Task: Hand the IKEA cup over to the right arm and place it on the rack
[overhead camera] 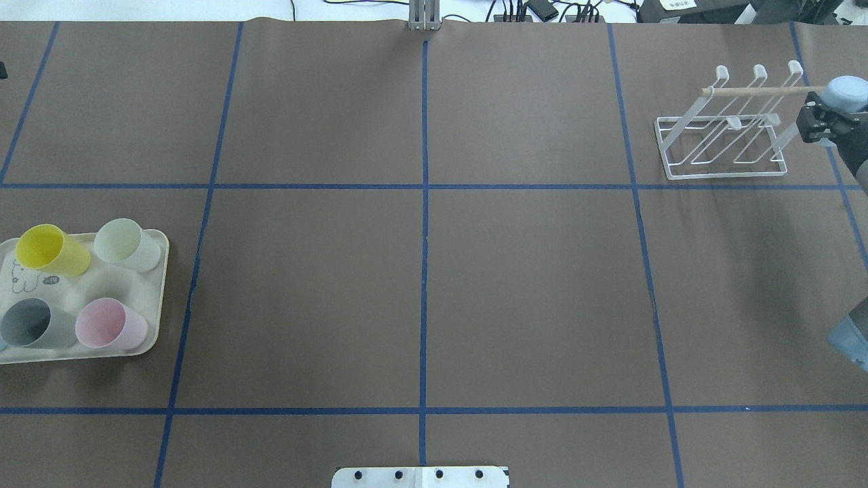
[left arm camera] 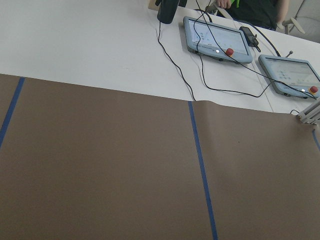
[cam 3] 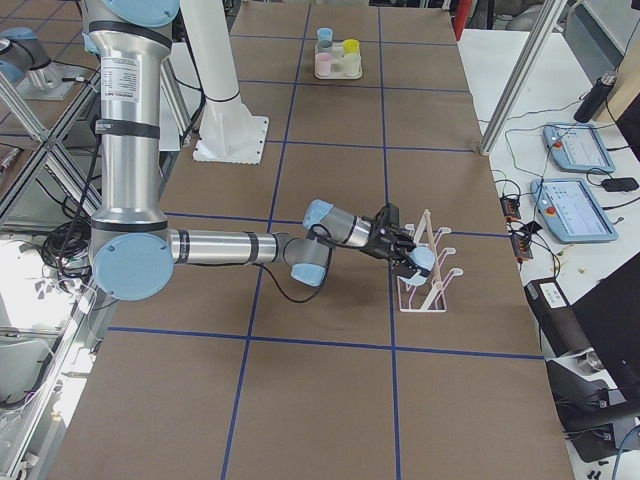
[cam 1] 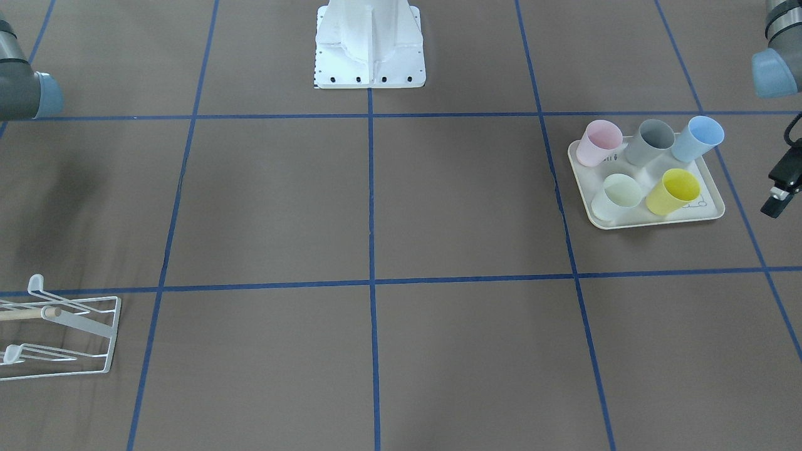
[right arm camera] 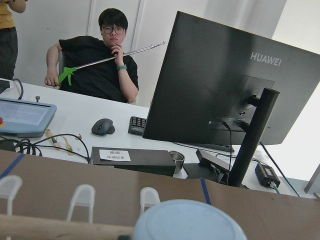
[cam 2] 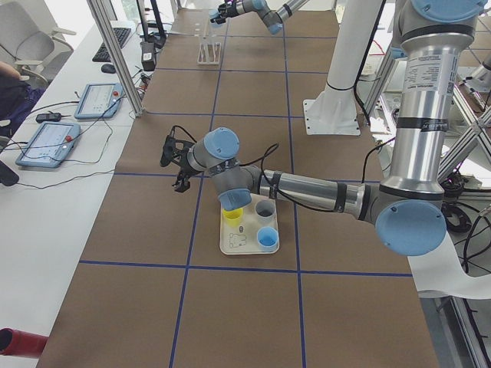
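Observation:
My right gripper (overhead camera: 831, 112) is shut on a pale blue IKEA cup (overhead camera: 847, 93) at the right end of the rack's wooden rod (overhead camera: 759, 90). The white wire rack (cam 1: 114, 332) stands at the table's far right, with its prongs (right arm camera: 82, 195) upturned. From the side, the cup (cam 3: 422, 262) hangs over the rack (cam 3: 425, 300) at the gripper's (cam 3: 408, 252) tip. The right wrist view shows the cup's rounded base (right arm camera: 190, 220) close up. My left gripper (cam 1: 777, 199) hovers beside the cup tray (cam 1: 658, 220), holding nothing that I can see. Its jaws are open.
The cream tray (overhead camera: 88, 285) on the robot's left holds a yellow cup (cam 1: 673, 191), a pale green cup (cam 1: 619, 195), a pink cup (cam 1: 597, 143), a grey cup (cam 1: 651, 141) and a blue cup (cam 1: 697, 138). The robot base (cam 1: 369, 44) stands at mid table. A person sits at a desk beyond the rack.

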Robot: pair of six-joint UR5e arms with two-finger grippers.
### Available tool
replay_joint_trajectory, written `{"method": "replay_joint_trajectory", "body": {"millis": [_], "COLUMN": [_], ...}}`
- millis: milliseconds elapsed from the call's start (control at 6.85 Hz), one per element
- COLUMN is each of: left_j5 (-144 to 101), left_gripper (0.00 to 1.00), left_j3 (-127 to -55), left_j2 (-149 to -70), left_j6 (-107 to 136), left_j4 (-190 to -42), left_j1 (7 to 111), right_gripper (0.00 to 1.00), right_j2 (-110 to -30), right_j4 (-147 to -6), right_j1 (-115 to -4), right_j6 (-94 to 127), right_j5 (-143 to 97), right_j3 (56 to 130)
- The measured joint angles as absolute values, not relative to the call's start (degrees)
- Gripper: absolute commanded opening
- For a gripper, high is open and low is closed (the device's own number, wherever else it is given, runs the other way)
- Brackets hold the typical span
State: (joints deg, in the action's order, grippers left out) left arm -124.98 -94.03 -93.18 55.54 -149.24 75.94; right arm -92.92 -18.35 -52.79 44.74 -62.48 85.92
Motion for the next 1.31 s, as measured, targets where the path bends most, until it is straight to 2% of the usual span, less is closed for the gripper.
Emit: {"method": "replay_joint_trajectory", "body": {"millis": [584, 1313], "left_j5": [-124.9, -125.0], "left_gripper": [1.0, 1.0], "left_j3": [-94.01, -94.18], "left_j2": [-93.69, -89.93], "left_j6": [55.09, 24.84], "left_j4": [-148.61, -133.08], "left_j1": [75.73, 75.19], "right_gripper": [1.0, 1.0], "right_j2": [-93.63, -94.28], "right_j4": [-16.71, -28.61], "right_j1": [-53.93, -69.48], "right_j6": [44.26, 51.48], "right_j5": [-67.99, -101.88], "right_j3": [88.59, 102.71]}}
